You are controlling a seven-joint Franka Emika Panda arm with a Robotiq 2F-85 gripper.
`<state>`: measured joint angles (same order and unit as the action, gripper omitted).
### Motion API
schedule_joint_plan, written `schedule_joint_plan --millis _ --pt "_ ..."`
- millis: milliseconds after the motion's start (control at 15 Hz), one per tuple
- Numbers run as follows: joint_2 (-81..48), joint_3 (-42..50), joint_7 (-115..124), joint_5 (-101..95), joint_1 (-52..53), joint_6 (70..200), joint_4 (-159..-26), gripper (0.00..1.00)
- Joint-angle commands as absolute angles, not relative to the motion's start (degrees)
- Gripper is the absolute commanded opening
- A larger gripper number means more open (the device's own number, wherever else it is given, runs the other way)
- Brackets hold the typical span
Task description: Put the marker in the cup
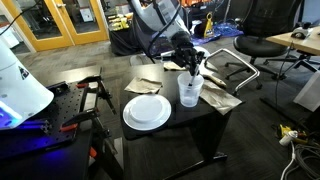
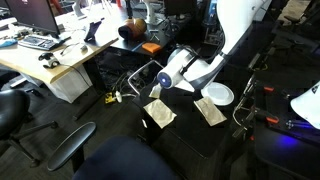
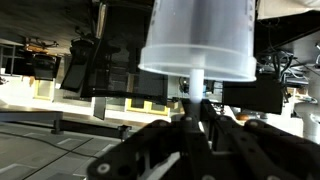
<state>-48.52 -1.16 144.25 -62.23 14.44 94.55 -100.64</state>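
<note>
The clear plastic cup (image 1: 189, 93) stands on the black table (image 1: 205, 125), to the right of the round white plate (image 1: 147, 111). My gripper (image 1: 191, 66) hangs directly over the cup's rim, pointing mostly sideways. In the wrist view, which stands upside down, the cup (image 3: 197, 40) fills the top. A thin stick, the marker (image 3: 194, 92), runs from between my fingers (image 3: 195, 125) into the cup's mouth. It looks pale there. The fingers are closed on it. In an exterior view my gripper (image 2: 166, 80) hides the cup.
Crumpled brown paper sheets lie on the table (image 1: 222, 98) (image 1: 148, 75) (image 2: 160, 114). The plate also shows in an exterior view (image 2: 218, 95). Office chairs (image 1: 250, 48) stand behind the table, and a red-handled clamp (image 1: 92, 88) sits on a bench beside it.
</note>
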Motion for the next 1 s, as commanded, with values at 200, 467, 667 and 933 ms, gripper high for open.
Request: schedule_joint_plan --millis 200,467,667,933 --pt "-53.10 -1.49 142.47 -58.79 14.31 90.47 -94.21 0.40" --pt "-52.44 -1.23 143.82 -57.91 14.57 90.14 -93.89 0.68" --pt "-49.91 -1.17 145.28 -57.96 14.51 90.39 -95.43 0.92" --pt "-46.03 -1.13 146.06 -58.02 14.28 89.95 -97.55 1.00"
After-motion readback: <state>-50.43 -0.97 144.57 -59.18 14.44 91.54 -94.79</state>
